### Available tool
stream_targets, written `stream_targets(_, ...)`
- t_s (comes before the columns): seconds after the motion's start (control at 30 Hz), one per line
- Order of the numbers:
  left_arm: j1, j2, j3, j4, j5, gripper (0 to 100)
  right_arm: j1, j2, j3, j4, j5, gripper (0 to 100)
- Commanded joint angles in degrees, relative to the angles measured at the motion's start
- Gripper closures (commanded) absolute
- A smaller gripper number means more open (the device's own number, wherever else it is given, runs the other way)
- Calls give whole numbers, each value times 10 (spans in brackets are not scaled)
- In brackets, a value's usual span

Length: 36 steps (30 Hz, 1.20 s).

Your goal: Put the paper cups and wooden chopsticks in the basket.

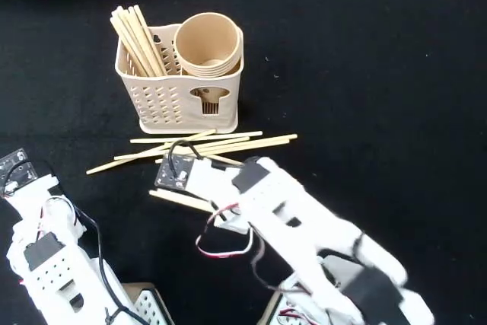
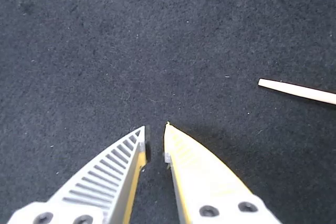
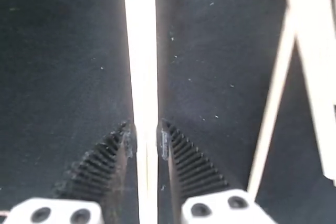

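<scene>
In the high view, a beige perforated plastic basket (image 1: 163, 100) stood upright at the upper left-centre of the frame on the black cloth tabletop (image 1: 380, 97). A stack of tan paper cups (image 1: 207, 43) sat in its right part, and a bundle of wooden chopsticks (image 1: 137, 36) leaned in its left part. Just below the basket, loose wooden chopsticks (image 1: 251, 142) lay flat on the tabletop, some crossing. The white right arm (image 1: 289, 218) stretched from the lower right toward the centre, its end over those loose sticks. In the right wrist view, the right tool (image 3: 144, 129) was narrow, its dark ribbed fingers (image 3: 105, 156) pressed on either side of a pair of pale wooden chopsticks (image 3: 140, 51), with other sticks beside it. The white left arm (image 1: 46, 256) sat at the lower left. The left tool (image 2: 156, 127) was nearly closed, and the thin slit between its fingers showed the tabletop. A chopstick tip (image 2: 294, 90) lay apart from it.
</scene>
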Motion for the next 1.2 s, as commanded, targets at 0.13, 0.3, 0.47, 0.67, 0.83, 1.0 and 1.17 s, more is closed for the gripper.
stream_targets(0.13,2,-3,-29,-11,4,917,2,-222,-16,102,-5,986)
stream_targets(0.3,2,-3,-29,-11,4,917,2,-356,-80,151,-22,986)
stream_targets(0.47,2,-3,-29,-11,4,917,0,-405,-211,157,-90,986)
stream_targets(0.67,2,-3,-29,-11,4,917,0,-339,-305,-27,-157,986)
stream_targets(0.83,2,-3,-29,-11,4,917,0,-254,-349,-229,-236,985)
stream_targets(1.0,2,-3,-29,-11,4,917,1,-160,-359,-367,-331,985)
stream_targets(1.17,2,-3,-29,-11,4,917,2,-67,-372,-471,-371,985)
